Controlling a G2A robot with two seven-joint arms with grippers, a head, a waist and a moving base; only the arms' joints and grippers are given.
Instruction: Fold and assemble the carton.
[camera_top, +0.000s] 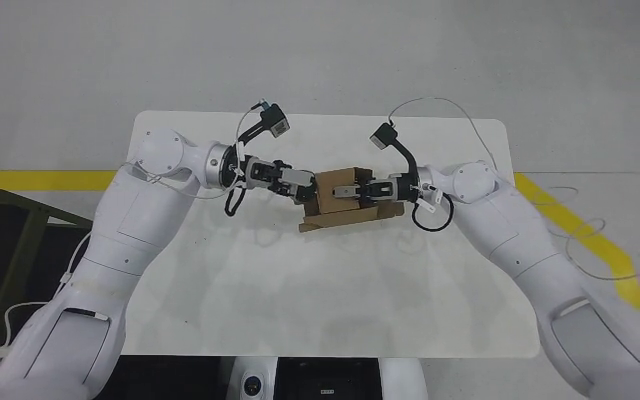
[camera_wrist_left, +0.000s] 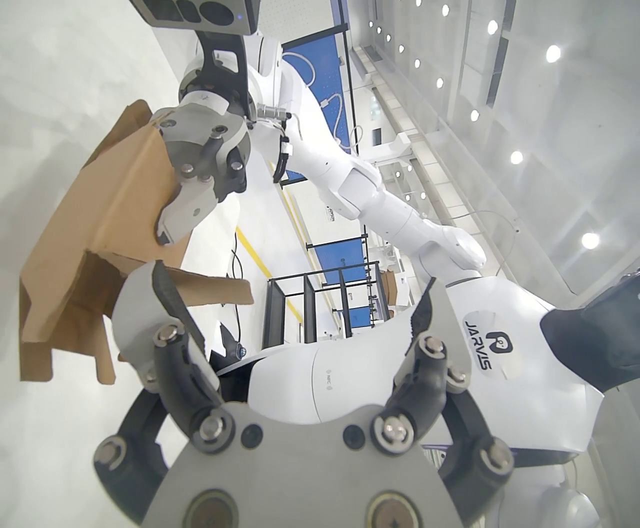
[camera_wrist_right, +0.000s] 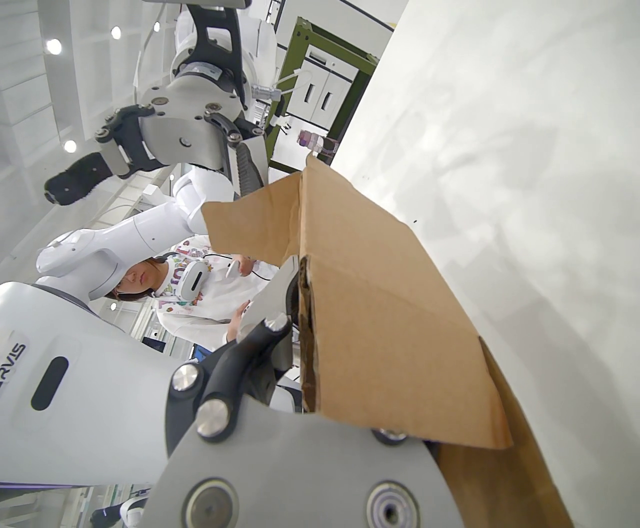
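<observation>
Carton (camera_top: 332, 207) lies long axis left-right, a panel clenched by the right gripper (camera_top: 348, 190), while the released left gripper (camera_top: 307, 190) hangs just beside its left flap.

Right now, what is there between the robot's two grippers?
The carton, a half-folded brown cardboard box. In the top view the right gripper clamps one wall, and the open left gripper sits at its other end.
</observation>
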